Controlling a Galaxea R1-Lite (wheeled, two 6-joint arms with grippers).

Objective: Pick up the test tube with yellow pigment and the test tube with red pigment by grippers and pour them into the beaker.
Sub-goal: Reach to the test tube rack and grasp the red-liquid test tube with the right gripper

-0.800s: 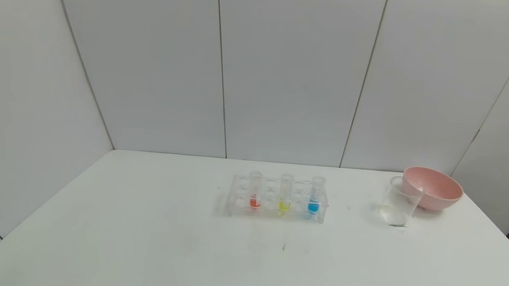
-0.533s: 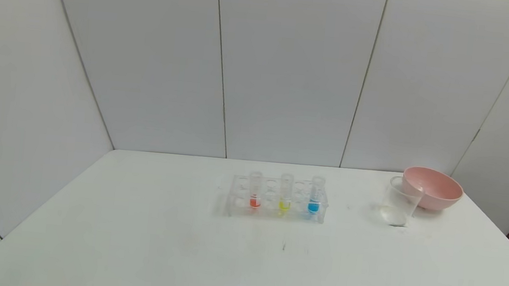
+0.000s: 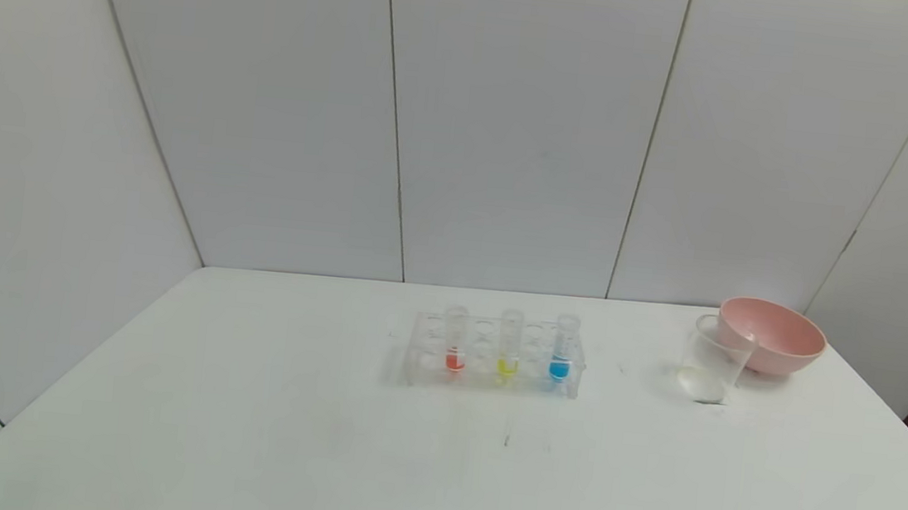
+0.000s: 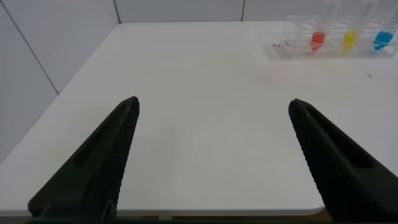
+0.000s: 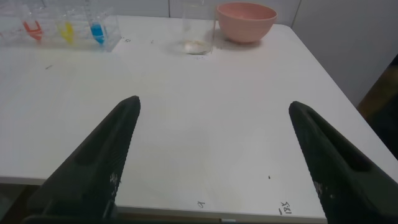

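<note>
- table (image 3: 237, 434) is carrying everything, white under grey wall panels.
- left gripper (image 4: 211, 106) is hovering over the table's near left edge, jaws spread wide, holding nothing.
- right gripper (image 5: 211, 106) is doing likewise at the near right edge.
- pink bowl (image 3: 779, 336) is sitting far right.
- clear rack (image 3: 493, 373) is standing mid-table.
- beaker (image 3: 712, 359) is standing upright just beside the bowl.
- test tube with red pigment (image 3: 455, 338), test tube with yellow pigment (image 3: 509, 344) and blue tube (image 3: 562, 347) are standing upright in the rack.
</note>
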